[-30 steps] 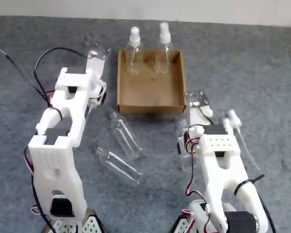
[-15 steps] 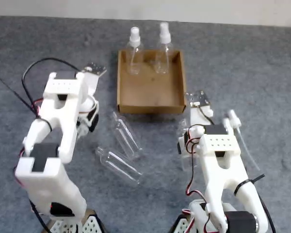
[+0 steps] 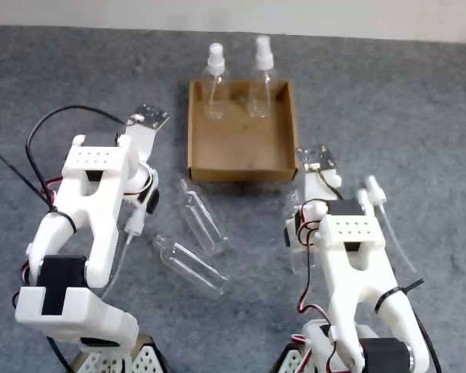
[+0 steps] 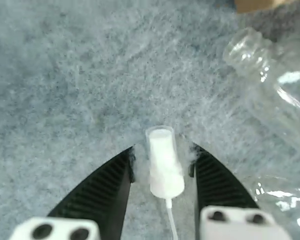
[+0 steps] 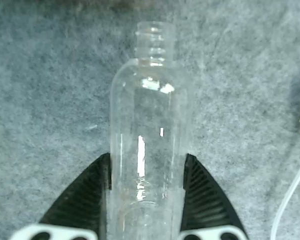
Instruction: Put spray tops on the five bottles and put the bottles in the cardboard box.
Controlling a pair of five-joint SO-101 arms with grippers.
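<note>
The high view sits above and behind the bases of the two white arms (image 3: 93, 225). It looks steeply down across the grey felt desk (image 3: 388, 93) toward the shallow brown cardboard box (image 3: 241, 148), from far enough to take in most of both arms.

The left wrist view looks along the black-jawed left end effector (image 4: 162, 149) at the desk from very near. With the high view it shares the white plastic spray top (image 4: 164, 160) and the clear plastic bottle lying on its side (image 4: 270, 85).

The right wrist view rides equally close over the right end effector (image 5: 148, 157). It shares with the high view the clear uncapped bottle (image 5: 150, 115) between its jaws.
</note>
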